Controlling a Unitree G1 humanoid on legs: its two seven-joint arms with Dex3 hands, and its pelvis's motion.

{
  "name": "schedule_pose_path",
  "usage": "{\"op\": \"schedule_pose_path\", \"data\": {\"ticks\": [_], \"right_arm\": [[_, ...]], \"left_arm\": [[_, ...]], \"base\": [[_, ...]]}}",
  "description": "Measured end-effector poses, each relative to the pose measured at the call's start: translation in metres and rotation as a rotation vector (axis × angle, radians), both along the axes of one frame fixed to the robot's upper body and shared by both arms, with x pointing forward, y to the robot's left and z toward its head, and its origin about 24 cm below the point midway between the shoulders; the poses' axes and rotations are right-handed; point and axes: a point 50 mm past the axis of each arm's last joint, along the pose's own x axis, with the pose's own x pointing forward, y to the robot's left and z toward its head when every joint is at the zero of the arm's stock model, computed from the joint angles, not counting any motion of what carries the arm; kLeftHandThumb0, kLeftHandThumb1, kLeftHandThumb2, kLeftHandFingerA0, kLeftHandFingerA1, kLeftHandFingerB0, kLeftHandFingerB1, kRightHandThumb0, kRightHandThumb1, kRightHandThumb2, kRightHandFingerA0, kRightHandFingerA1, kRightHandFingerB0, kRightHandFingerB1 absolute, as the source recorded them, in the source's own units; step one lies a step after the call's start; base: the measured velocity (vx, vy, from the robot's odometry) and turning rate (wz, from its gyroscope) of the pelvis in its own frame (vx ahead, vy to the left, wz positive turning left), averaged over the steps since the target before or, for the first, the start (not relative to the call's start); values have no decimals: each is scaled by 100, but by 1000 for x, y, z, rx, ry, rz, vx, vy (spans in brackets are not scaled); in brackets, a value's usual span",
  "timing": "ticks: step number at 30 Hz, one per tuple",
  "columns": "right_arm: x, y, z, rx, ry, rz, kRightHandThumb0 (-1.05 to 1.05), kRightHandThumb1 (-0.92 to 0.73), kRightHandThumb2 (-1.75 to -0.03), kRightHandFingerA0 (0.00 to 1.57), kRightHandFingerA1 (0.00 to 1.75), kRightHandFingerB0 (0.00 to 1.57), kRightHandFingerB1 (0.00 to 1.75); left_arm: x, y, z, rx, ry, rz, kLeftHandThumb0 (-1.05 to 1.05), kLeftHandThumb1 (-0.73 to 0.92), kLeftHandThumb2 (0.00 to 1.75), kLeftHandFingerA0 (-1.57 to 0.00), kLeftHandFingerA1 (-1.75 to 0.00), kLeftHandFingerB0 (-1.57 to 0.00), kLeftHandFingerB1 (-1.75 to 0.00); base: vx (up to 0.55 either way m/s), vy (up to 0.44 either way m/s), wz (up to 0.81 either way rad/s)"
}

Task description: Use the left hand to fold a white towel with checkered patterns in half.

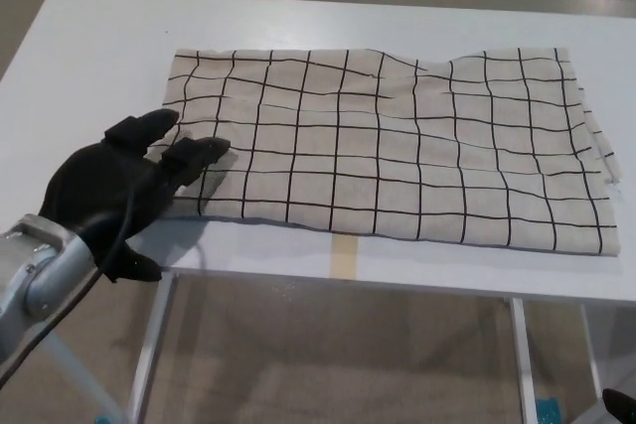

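White tabletop (89, 67) carries the white cloth towel with black checks (397, 146) spread flat toward its front edge, and the black left hand (119, 186), fingers apart and holding nothing, rests at the towel's front-left corner, so pinching that corner looks next.

My left hand (114, 189) sits at the lower left of the frame, fingers (195, 155) spread apart and pointing up-right, thumb hanging below, grey forearm (35, 280) running off the bottom-left corner.
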Motion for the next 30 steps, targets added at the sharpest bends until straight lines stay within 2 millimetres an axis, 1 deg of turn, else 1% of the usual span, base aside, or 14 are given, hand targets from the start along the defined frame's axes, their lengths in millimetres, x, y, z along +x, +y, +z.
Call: {"op": "schedule_pose_path", "data": {"ticks": [3, 4, 5, 7, 9, 10, 13, 16, 23, 25, 26, 28, 29, 30], "right_arm": [[0, 0, 0, 0, -2, 0, -40, -67, -60, 44, 41, 42, 37], [0, 0, 0, 0, -2, 0, -40, -67, -60, 44, 41, 42, 37], [1, 0, 1, 0, -5, 1, -40, -67, -60, 44, 41, 42, 37], [2, 0, 1, -1, -6, 0, -40, -67, -60, 44, 41, 42, 37], [2, 0, 1, -1, -7, 0, -40, -67, -60, 44, 41, 42, 37], [2, -1, 1, 0, -6, -1, -40, -67, -60, 44, 41, 42, 37], [1, -1, 0, 3, -2, -5, -40, -67, -60, 44, 41, 42, 37], [0, -1, -1, 4, 3, -7, -40, -67, -60, 45, 41, 43, 37], [-5, -1, -3, 0, 20, -9, -40, -67, -60, 45, 41, 42, 37], [-7, -1, -4, 0, 25, -12, -40, -67, -60, 45, 41, 42, 37], [-7, -1, -4, 0, 25, -13, -39, -67, -60, 45, 41, 42, 37], [-8, -1, -4, 0, 26, -13, -39, -67, -60, 45, 41, 42, 37], [-7, -1, -4, 0, 26, -14, -40, -67, -60, 45, 41, 42, 37], [-7, -1, -4, -1, 25, -14, -40, -67, -60, 45, 41, 42, 37]], "left_arm": [[-3, -2, 15, -22, -43, -26, -54, 36, 73, 0, -14, 0, -24], [-3, -2, 16, -23, -45, -27, -54, 36, 73, 0, -14, 0, -24], [-8, -3, 29, -39, -82, -56, -54, 36, 74, 0, -14, 0, -24], [-15, -4, 37, -52, -95, -83, -54, 36, 74, 0, -15, 0, -25], [-19, -4, 39, -56, -97, -96, -54, 36, 74, 0, -16, 0, -25], [-31, -6, 41, -65, -93, -125, -54, 36, 74, 0, -16, 0, -25], [-47, -7, 42, -70, -67, -166, -54, 36, 74, 0, -16, 0, -25], [-56, -7, 45, -72, -40, -191, -54, 35, 74, 0, -16, 0, -25], [-58, -9, 47, -76, 1, -206, -54, 36, 74, 0, -17, -1, -25], [-53, -8, 46, -81, 11, -190, -54, 36, 74, 0, -17, -1, -25], [-52, -7, 46, -82, 12, -187, -56, 36, 73, -4, -14, -4, -24], [-48, -6, 45, -84, 16, -172, -56, 36, 73, -4, -14, -4, -24], [-45, -4, 44, -86, 19, -161, -62, 38, 69, -11, -10, -11, -26], [-42, -3, 44, -87, 20, -151, -60, 37, 68, -10, -18, -10, -34]], "base": [[0, 0, 0], [0, 0, 0], [0, 0, 0], [0, 0, 0], [0, 0, 0], [0, 0, 0], [0, 0, 0], [0, 0, 0], [0, 0, 0], [0, 0, 0], [0, 0, 0], [0, 0, 0], [0, 0, 0], [0, 0, 0]]}}
